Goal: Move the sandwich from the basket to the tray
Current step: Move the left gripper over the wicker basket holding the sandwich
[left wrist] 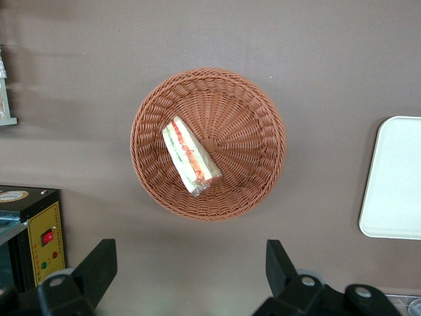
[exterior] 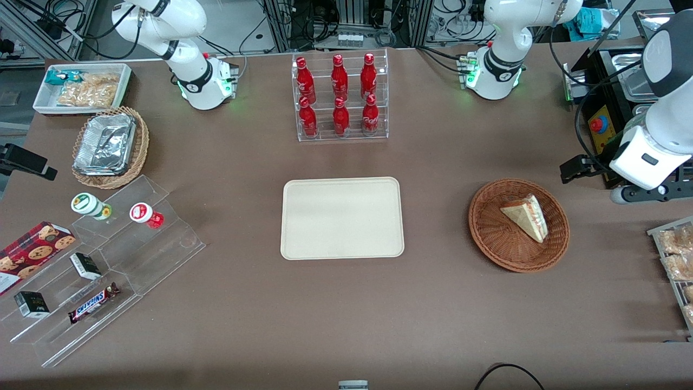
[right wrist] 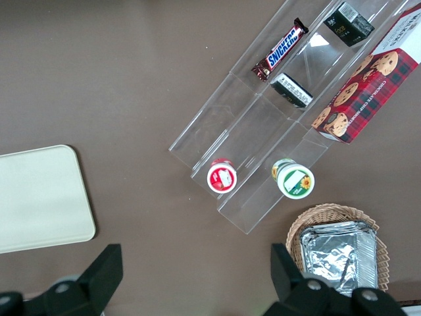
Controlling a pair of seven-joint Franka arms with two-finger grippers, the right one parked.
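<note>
The sandwich [exterior: 526, 216], a pale bread wedge in clear wrap with red and green filling, lies in the round reddish-brown wicker basket [exterior: 490, 227] toward the working arm's end of the table. It also shows in the left wrist view [left wrist: 191, 156], inside the basket [left wrist: 250, 131]. The cream-beige tray [exterior: 342, 218] lies flat at the table's middle; its edge shows in the left wrist view [left wrist: 395, 178]. My left gripper [exterior: 644, 189] hangs high above the table, beside the basket and off toward the table's end. In the left wrist view the gripper [left wrist: 191, 270] is open wide and empty.
A clear rack of red bottles [exterior: 340, 97] stands farther from the front camera than the tray. A black control box [exterior: 606, 97] and a rack of snacks [exterior: 677, 260] sit at the working arm's end. Acrylic steps with snacks [exterior: 103, 271] and a foil basket [exterior: 108, 146] lie at the parked arm's end.
</note>
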